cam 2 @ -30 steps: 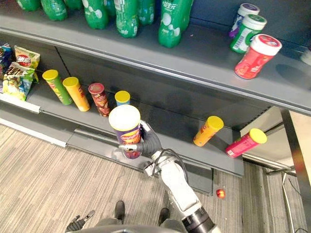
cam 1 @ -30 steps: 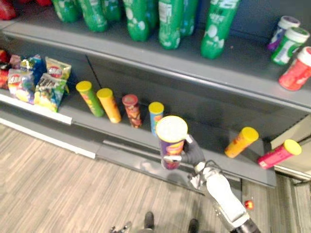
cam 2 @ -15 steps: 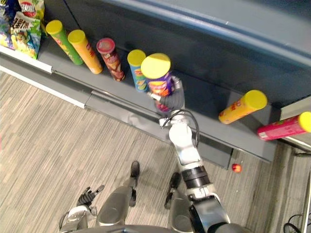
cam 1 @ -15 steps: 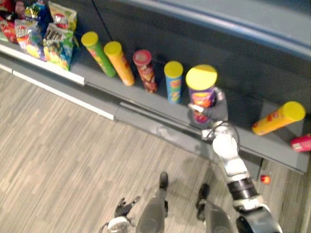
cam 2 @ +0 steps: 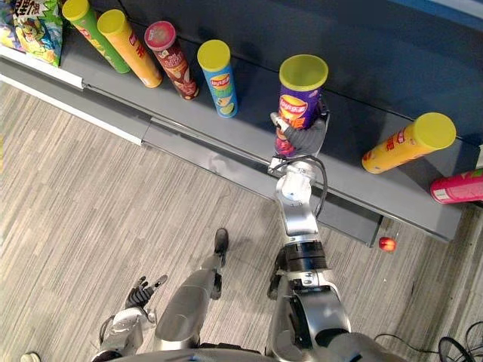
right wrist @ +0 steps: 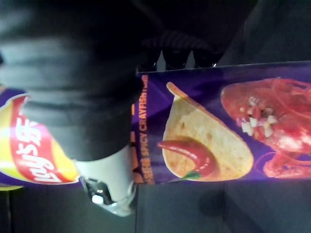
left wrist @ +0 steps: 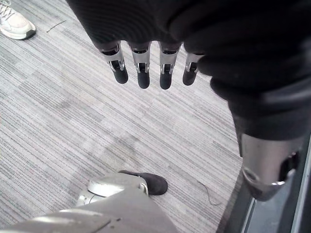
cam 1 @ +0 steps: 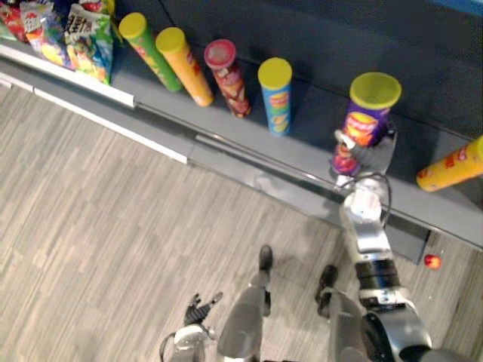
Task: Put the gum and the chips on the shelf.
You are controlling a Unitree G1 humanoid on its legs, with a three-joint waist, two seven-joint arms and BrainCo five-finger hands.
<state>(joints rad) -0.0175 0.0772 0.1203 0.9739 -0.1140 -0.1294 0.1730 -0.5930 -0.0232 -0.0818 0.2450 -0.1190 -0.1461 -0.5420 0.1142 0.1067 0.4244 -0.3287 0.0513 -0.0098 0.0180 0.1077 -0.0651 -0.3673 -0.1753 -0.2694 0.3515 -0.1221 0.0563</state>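
- The robot's right hand (cam 2: pixel 306 139) is clasped around the lower half of a purple chip can (cam 2: pixel 300 98), thumb across the front and fingers curled behind it.
- The purple chip can stands upright over the low grey shelf (cam 2: pixel 249 130) with its yellow lid up. Whether its base rests on the shelf cannot be told, as the hand covers it.
- In the right wrist view the thumb (right wrist: pixel 104 182) lies across the can's printed side.
- The can sits between a blue can (cam 2: pixel 219 79) on the robot's left and a tilted orange can (cam 2: pixel 406 143) on its right, apart from both.
- 3 more cans, green (cam 2: pixel 87 24), orange (cam 2: pixel 130 39) and red (cam 2: pixel 173 53), lean in a row past the blue one, with snack bags (cam 1: pixel 72 34) at the far end.
- The left hand (cam 2: pixel 143 290) hangs low over the wood-look floor (cam 2: pixel 83 196), fingers (left wrist: pixel 142 73) straight and slightly apart, holding nothing.
- A small red ball (cam 2: pixel 387 243) lies on the floor below the shelf edge.
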